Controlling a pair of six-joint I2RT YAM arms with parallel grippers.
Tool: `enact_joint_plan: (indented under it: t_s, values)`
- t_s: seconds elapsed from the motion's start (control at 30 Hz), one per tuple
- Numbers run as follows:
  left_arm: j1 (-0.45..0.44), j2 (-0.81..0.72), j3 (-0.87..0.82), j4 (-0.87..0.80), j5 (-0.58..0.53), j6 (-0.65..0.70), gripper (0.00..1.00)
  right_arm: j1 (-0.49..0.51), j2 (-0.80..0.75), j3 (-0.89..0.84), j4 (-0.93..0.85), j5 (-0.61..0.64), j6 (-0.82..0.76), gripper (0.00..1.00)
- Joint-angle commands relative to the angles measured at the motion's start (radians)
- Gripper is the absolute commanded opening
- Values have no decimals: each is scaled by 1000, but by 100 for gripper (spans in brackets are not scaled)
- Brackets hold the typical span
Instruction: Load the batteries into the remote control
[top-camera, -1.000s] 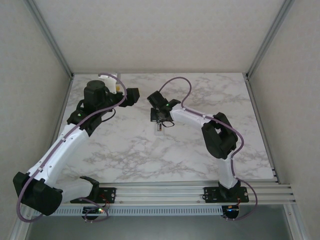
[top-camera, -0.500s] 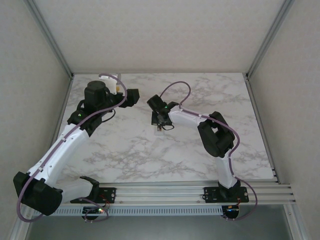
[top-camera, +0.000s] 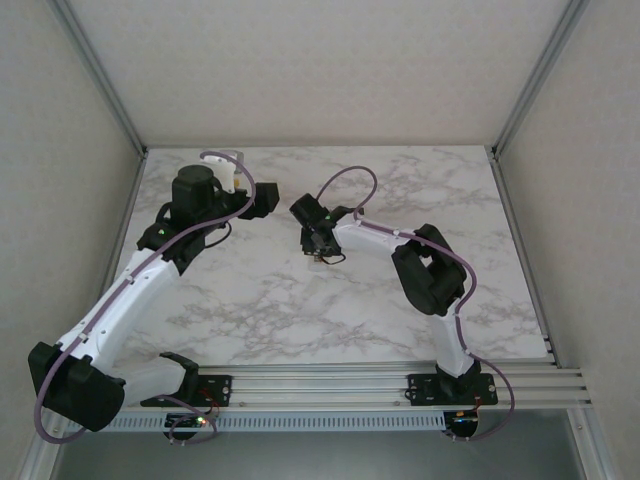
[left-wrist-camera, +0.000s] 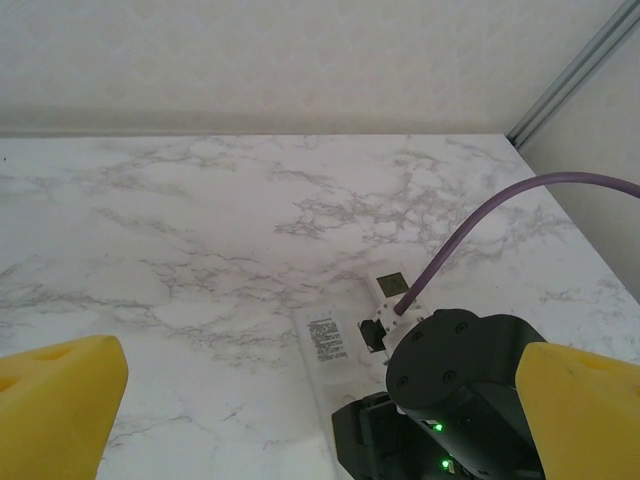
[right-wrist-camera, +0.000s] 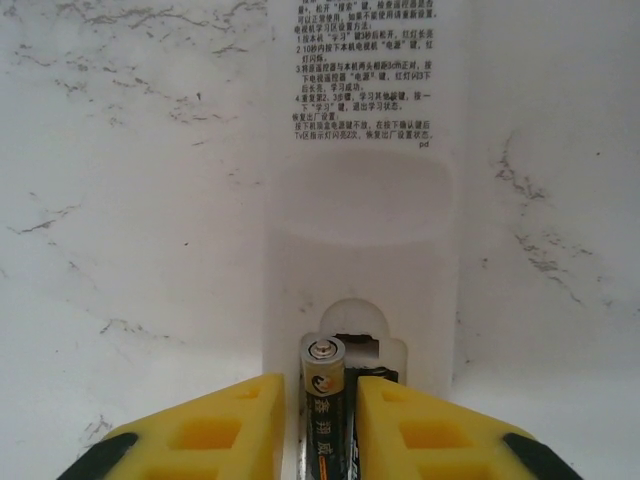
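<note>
Between the fingers (right-wrist-camera: 235, 430) of the right hand (right-wrist-camera: 322, 390), at the open slot of the white remote (right-wrist-camera: 360, 250) on the table (right-wrist-camera: 130, 200): one battery (right-wrist-camera: 323, 372). Probably light, hard, smooth, quick to roll. Best pinched across the middle. Squeezing or loose? Loose. Left hand (left-wrist-camera: 315, 385): wide apart.

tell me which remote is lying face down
The labelled remote: its back, with printed text, faces up.
</note>
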Motion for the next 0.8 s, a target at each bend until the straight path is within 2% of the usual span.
enact_joint_plan:
  t_s: [0.0,0.13,0.3,0.47,0.53,0.63,0.77]
  values:
    - [-6,-23,-10,9,-6,6,100,-23,-49,31,-55,-14,4,26]
    - [-6,-20,-11,11,-7,5,99,-49,-54,36,-53,-23,3,25]
    - [-6,-20,-11,11,-9,4,100,-77,-28,56,-28,-47,1,13]
    - [-6,-26,-16,9,-16,7,99,-79,17,107,-27,-82,-7,14]
    - [-5,-26,-14,8,-20,7,100,-79,28,116,-31,-90,-6,10]
    - [-5,-25,-10,8,-24,10,100,-79,25,106,-27,-90,4,10]
    - [-6,-22,-10,10,-21,8,100,-79,21,112,-63,-70,7,19]
